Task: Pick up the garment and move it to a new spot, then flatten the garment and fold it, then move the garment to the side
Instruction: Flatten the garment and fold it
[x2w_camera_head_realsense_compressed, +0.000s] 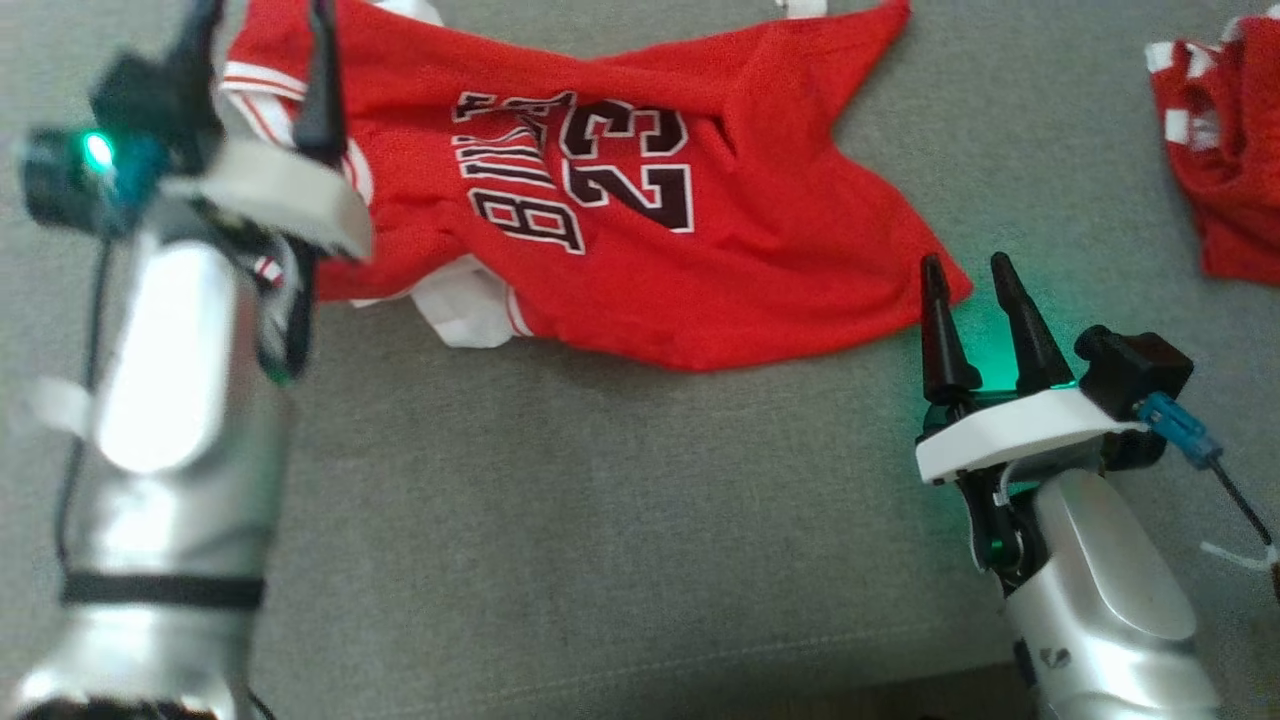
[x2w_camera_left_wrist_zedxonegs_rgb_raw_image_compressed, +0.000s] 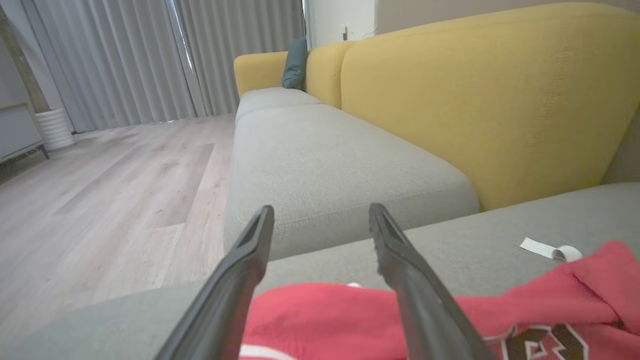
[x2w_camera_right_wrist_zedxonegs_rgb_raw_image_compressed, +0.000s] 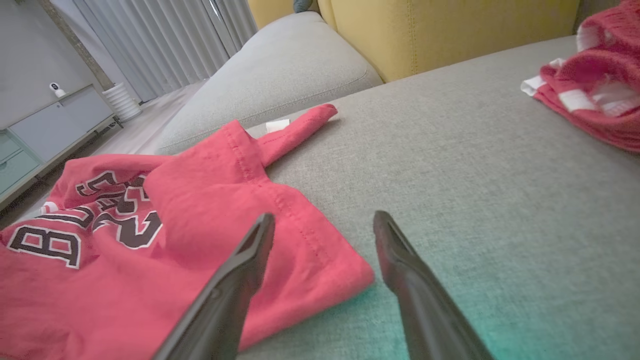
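While the jersey (x2w_camera_head_realsense_compressed: 700, 250) lies rumpled, lettering up, on the far left part of the grey sofa seat (x2w_camera_head_realsense_compressed: 600, 520), the left tool (x2w_camera_left_wrist_zedxonegs_rgb_raw_image_compressed: 321, 210) hangs over its white-trimmed left end, fingers spread wide with nothing between them. The right tool (x2w_camera_head_realsense_compressed: 966, 262) sits low, just beside the jersey's near right corner, its fingers likewise parted and empty, with a green glow on the seat there. Another red-and-white garment (x2w_camera_head_realsense_compressed: 1220, 150) lies well apart at the far right.
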